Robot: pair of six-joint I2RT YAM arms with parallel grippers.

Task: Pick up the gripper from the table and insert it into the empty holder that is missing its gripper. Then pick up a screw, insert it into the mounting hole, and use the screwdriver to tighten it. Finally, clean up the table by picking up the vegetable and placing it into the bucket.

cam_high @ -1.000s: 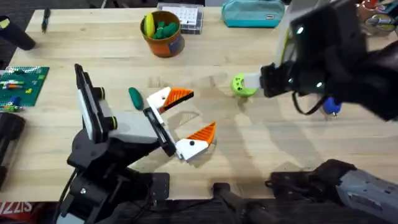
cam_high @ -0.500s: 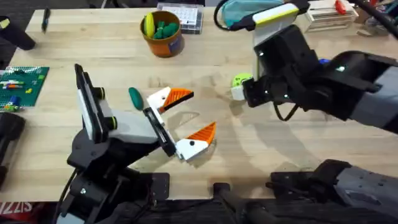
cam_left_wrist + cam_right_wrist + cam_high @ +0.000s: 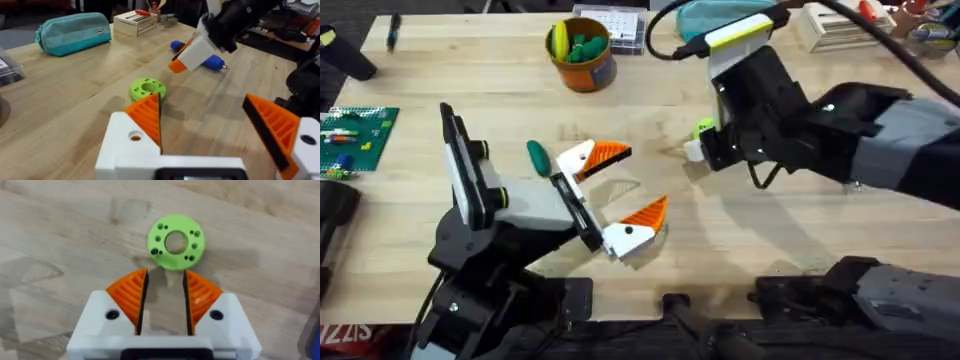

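Observation:
My right gripper (image 3: pixel 163 300) hovers just short of the lime-green ring (image 3: pixel 175 242), its orange pads a narrow gap apart with nothing between them. From overhead it (image 3: pixel 692 150) covers part of the ring (image 3: pixel 704 128). My left gripper (image 3: pixel 615 195) stands wide open over mid-table, empty. The dark green vegetable (image 3: pixel 537 155) lies beside its far finger. The orange-brown bucket (image 3: pixel 582 52) stands at the back with yellow and green pieces inside. In the left wrist view the blue screwdriver (image 3: pixel 207 61) lies beyond the ring (image 3: pixel 148 89). The holder and screw are out of view.
A teal pouch (image 3: pixel 720 20) and a clear box (image 3: pixel 615 28) sit along the back edge. A green brick plate (image 3: pixel 355 135) lies at the far left, a thin dark pen (image 3: pixel 393 32) at the back left. A wooden box (image 3: pixel 137 21) stands to the right of the pouch.
The right arm has swung left and forward, bringing its gripper over the near side of the green ring. The left arm, vegetable and bucket have not moved.

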